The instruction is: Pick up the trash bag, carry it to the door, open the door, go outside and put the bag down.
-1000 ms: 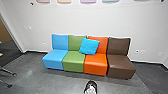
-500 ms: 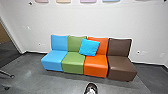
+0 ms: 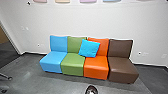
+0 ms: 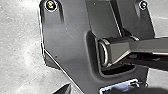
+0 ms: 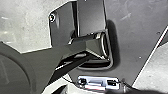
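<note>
An opening with a pale frame (image 3: 11,37) stands at the left edge of the head view, dark floor beyond it. In the left wrist view, the robot's own dark plate and jointed bar cover much of the scene, with a dark pointed part at the bottom edge. The right wrist view holds the same kind of plate and bar over pale floor. Whether my left and right grippers are open or shut, I cannot tell.
A row of blue, green, orange (image 3: 96,68) and brown (image 3: 123,68) seats lines the wall ahead, with a bright blue cushion (image 3: 89,48) on it. A person's shoe (image 3: 91,90) is at the bottom edge. Chair legs (image 3: 5,76) reach in at the left.
The head camera has moved slightly, so the seats look a little larger and lower. Less of the shoe and of the chair legs is in view.
</note>
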Controlling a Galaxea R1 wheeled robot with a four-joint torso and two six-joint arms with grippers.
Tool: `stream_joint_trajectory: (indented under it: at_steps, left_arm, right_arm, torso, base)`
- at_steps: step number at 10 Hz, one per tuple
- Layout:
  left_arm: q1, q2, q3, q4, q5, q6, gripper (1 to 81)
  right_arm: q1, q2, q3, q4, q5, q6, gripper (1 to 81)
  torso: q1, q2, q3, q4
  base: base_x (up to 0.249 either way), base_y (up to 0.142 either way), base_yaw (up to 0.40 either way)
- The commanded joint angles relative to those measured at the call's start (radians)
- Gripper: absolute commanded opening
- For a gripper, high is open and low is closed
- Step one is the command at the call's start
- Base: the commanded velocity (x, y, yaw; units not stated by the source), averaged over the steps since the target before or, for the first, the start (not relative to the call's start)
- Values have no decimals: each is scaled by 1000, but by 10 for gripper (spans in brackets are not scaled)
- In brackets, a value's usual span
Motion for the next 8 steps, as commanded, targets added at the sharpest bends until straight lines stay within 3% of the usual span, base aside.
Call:
stream_joint_trajectory:
  at_steps: [1,8]
  left_arm:
    - [-28,-10,0,-9,60,0,811]
    - [-28,-10,0,-8,60,0,811]
  right_arm:
    - [22,-10,19,-10,-61,-1,811]
    - [21,-11,17,-7,-61,-1,811]
  torso:
    - [0,0,0,0]
    - [0,0,0,0]
  base:
    - [115,0,0]
    - [96,0,0]
